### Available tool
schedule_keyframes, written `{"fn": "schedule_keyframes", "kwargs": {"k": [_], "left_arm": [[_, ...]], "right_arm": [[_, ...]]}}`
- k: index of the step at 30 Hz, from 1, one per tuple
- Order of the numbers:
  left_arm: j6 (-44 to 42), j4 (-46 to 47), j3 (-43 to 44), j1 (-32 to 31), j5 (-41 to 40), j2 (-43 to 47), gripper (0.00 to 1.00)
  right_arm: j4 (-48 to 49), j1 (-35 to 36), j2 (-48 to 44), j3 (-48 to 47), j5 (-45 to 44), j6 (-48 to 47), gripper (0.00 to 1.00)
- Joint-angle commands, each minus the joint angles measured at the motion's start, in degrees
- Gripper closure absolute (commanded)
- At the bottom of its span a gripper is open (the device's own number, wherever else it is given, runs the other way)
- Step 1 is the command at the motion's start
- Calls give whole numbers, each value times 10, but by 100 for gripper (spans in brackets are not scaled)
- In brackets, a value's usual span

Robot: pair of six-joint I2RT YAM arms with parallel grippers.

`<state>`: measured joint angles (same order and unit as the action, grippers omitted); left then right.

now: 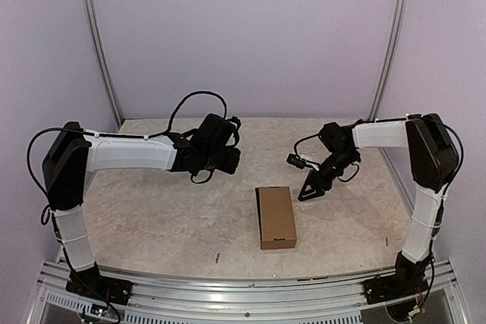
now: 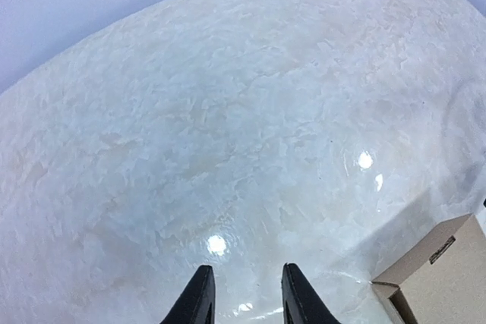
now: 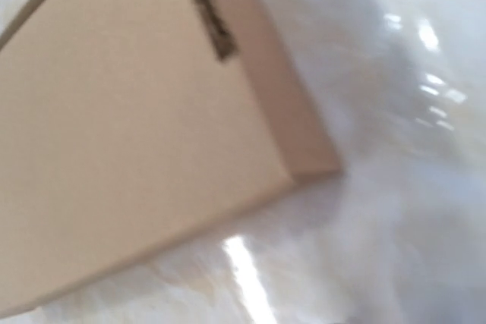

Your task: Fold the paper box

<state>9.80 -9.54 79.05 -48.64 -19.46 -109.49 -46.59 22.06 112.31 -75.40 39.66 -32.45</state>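
- Currently the paper box (image 1: 276,218) lies flat and closed on the table (image 1: 152,210). In the top view it sits just right of centre and low in the frame, between my two arms.
- Its long axis runs up and down the top frame, with one short end toward the bottom edge and the other toward the top.
- My left gripper (image 2: 243,297) has its jaws apart, with only bare table showing in the gap, and it touches nothing.
- My right gripper (image 1: 305,193) hangs just up and right of the box in the top view, apart from it. Its jaws are apart there, though my right wrist view shows no fingers.
- The left wrist view shows a box corner, in its lower right, clear of my fingers.
- Only the right wrist view shows the lid close up, filling the upper left of the frame, though blurred.
- A small dark printed mark (image 3: 205,9) sits near the lid's edge in both wrist views, and it is too blurred to read.
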Motion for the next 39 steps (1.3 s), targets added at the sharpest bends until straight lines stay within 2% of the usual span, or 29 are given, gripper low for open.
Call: {"fn": "schedule_keyframes", "kwargs": {"k": [1, 5, 11, 19, 22, 28, 34, 39], "left_arm": [[193, -82, -58, -13, 17, 20, 75], [218, -48, -67, -27, 85, 5, 85], [222, -59, 48, -28, 136, -101, 90], [259, -77, 189, -73, 210, -209, 97], [264, -70, 174, -78, 172, -209, 97], [239, -33, 85, -50, 105, -111, 91], [208, -49, 44, -20, 105, -64, 89], [203, -55, 14, -30, 82, -58, 86]], "right_arm": [[60, -8, -35, 39, -69, 61, 56], [60, -8, -23, 55, -80, 56, 60], [74, -2, -6, 56, -50, 75, 63], [83, 68, 39, -8, 45, 130, 66], [93, 62, 36, 5, 35, 136, 66], [90, 7, -8, 44, 35, 110, 66], [81, -3, -51, 87, 1, 62, 64], [64, -6, -92, 106, -14, 18, 62]]}}
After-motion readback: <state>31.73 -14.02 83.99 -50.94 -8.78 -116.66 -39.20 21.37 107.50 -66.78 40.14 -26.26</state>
